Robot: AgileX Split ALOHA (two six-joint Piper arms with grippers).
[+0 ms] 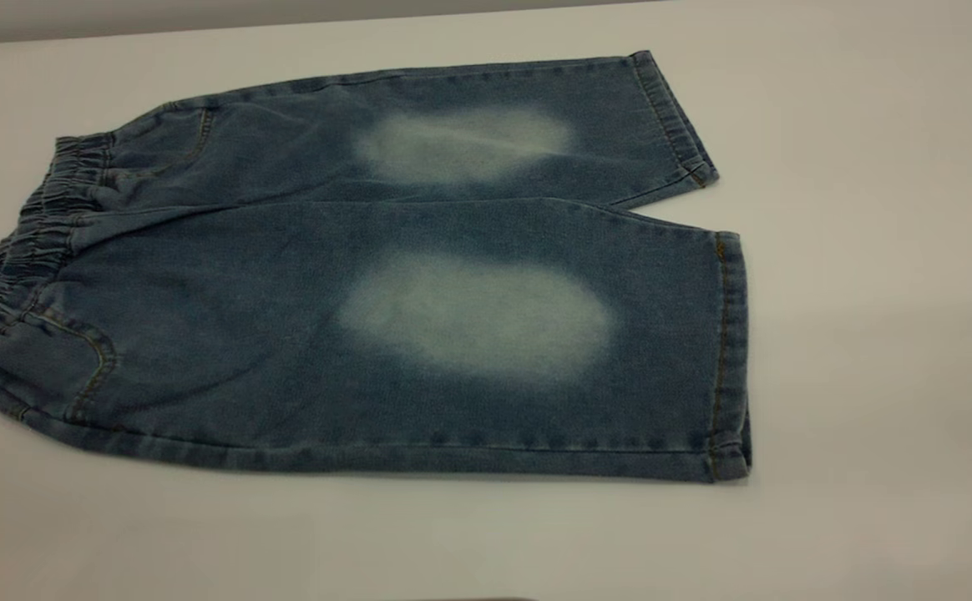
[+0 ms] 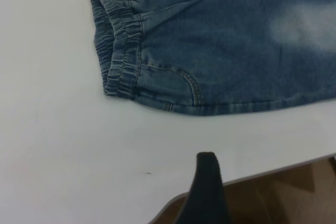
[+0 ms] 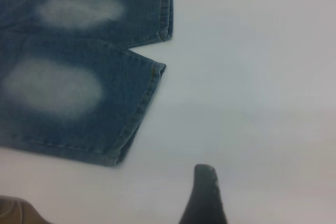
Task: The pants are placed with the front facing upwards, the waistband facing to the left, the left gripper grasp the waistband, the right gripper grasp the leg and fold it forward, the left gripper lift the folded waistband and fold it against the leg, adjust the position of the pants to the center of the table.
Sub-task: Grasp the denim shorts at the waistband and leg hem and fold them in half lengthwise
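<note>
The blue denim pants (image 1: 419, 275) lie flat on the white table (image 1: 870, 334), front up, with a pale oval on each leg. The ruffled waistband (image 1: 27, 242) points left and the leg hems (image 1: 728, 351) point right. Neither gripper appears in the exterior view. In the left wrist view a black part of my left gripper (image 2: 207, 187) hangs over the table's near edge, apart from the waistband (image 2: 118, 51). In the right wrist view a black part of my right gripper (image 3: 206, 192) hangs over bare table, apart from the near leg hem (image 3: 139, 114). Neither touches the pants.
The table's near edge (image 2: 262, 174) runs close to the left gripper, with brown floor (image 2: 283, 198) beyond it. Bare tabletop (image 3: 252, 77) spreads to the right of the leg hems and in front of the pants.
</note>
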